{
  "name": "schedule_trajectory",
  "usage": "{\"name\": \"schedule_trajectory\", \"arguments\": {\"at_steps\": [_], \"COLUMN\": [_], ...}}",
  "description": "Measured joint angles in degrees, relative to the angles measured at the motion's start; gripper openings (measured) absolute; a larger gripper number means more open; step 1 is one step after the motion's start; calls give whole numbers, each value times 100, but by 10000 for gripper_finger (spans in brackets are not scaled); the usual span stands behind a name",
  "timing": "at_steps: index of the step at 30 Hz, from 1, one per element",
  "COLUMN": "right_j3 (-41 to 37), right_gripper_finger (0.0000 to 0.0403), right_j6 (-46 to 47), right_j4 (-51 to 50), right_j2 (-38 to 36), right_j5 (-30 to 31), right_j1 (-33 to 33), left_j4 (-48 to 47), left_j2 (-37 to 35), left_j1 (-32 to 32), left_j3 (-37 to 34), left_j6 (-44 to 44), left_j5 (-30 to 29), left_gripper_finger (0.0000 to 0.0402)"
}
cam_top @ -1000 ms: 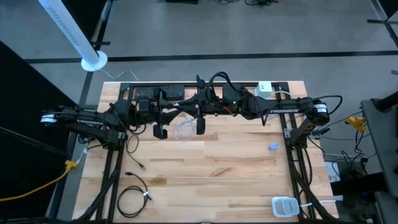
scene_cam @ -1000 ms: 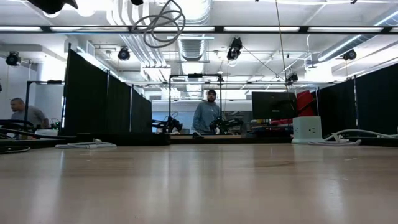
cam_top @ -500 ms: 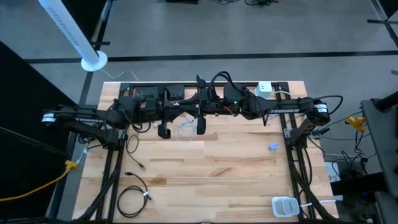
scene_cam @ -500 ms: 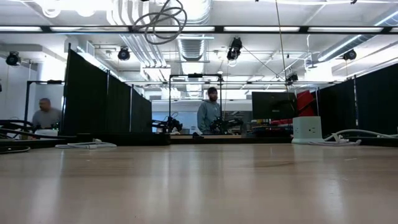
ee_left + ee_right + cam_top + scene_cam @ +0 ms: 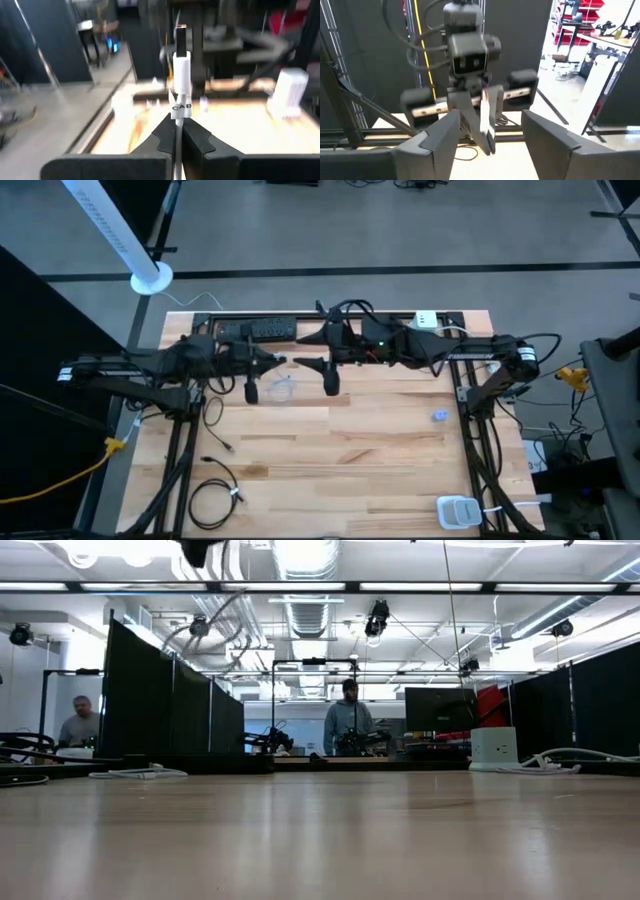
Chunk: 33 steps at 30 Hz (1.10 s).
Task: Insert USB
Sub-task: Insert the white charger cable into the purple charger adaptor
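Note:
A white USB plug (image 5: 181, 75) with a metal tip sticks out past the fingertips of my left gripper (image 5: 176, 132), which is shut on its white cable. In the high view my left gripper (image 5: 280, 361) hangs over the table's far middle, pointing toward the right edge. The slack cable (image 5: 283, 388) loops below it. My right gripper (image 5: 491, 120) faces it, open, a short way off (image 5: 302, 363), and touches nothing. In the right wrist view the plug (image 5: 485, 120) shows farther off, between my fingers. A white charger block (image 5: 427, 320) stands at the far right edge. My left gripper pinches the white cable just behind the plug, by the labelled sleeve (image 5: 178, 117), between its two fingers. The fingers lie level, pointing toward the table's right, and the cable runs along them. The plug juts out ahead, clear of the table, and the rest hangs slack.
A black power strip (image 5: 258, 330) lies along the far edge. Dark coiled cables (image 5: 215, 498) lie at the near left, a small blue piece (image 5: 439, 416) at mid right, and a white device (image 5: 458, 510) at the near right corner. People stand beyond the table (image 5: 350, 725).
The two grippers have stayed close together over the table's far middle, the left now shut and the right now open. The cable stays with the left gripper, and its hanging loop has swung.

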Motion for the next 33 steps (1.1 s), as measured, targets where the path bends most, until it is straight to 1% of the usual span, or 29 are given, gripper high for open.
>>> {"name": "schedule_trajectory", "arguments": {"at_steps": [2,4,15,21,26,33], "right_j3": [0,0,4,0,0,0], "right_gripper_finger": [203,204,195,171,145,115], "right_j6": [78,85,236,350,527,502], "right_j4": [-40,-37,-53,-193,-642,-682], "right_j2": [-8,39,525,706,704,704], "right_j5": [63,94,89,-83,-114,-114], "right_j1": [-2,0,-20,-26,-23,-11], "left_j4": [-389,-530,-600,-606,-608,-614], "left_j2": [21,71,510,779,746,715], "left_j1": [-2,-4,-4,-4,-4,-7], "left_j3": [13,13,13,13,13,13], "left_j6": [3,6,91,23,-38,-38], "left_j5": [2,13,26,46,131,136], "left_gripper_finger": [0,0,0,0,0,0]}}
